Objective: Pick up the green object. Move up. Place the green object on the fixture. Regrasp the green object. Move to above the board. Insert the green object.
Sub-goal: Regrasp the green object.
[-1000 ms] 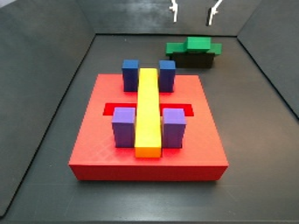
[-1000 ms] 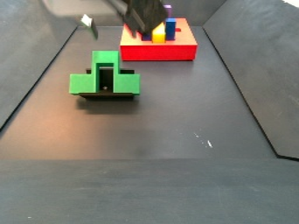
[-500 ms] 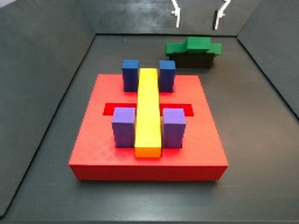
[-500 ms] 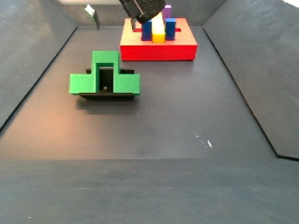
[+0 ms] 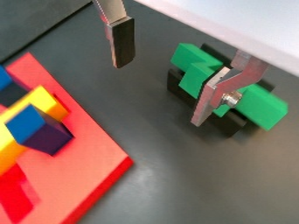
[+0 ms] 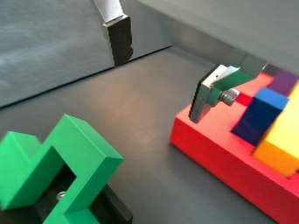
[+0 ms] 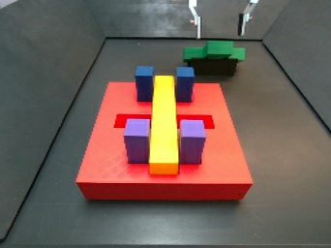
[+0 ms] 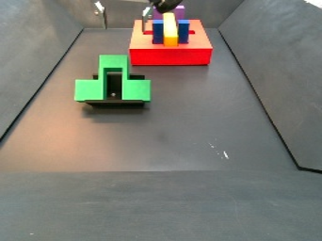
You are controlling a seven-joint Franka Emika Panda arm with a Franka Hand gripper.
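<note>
The green object [image 7: 214,50] rests on the dark fixture [image 7: 216,67] at the far end of the floor; both side views show it [image 8: 112,83], and both wrist views too [image 5: 222,80] [image 6: 52,171]. My gripper [image 5: 163,76] is open and empty, raised high above the floor between the fixture and the board; only its silver fingertips [image 7: 195,16] show in a side view. The red board [image 7: 162,145] carries a yellow bar [image 7: 165,121], two blue blocks and two purple blocks.
Grey walls enclose the dark floor [image 8: 176,141] on all sides. The board [image 8: 170,52] lies near one wall, the fixture [image 8: 116,102] a short way from it.
My gripper has drifted a little at the same height, still showing at the upper edge of both side views. The green object stays on the fixture.
</note>
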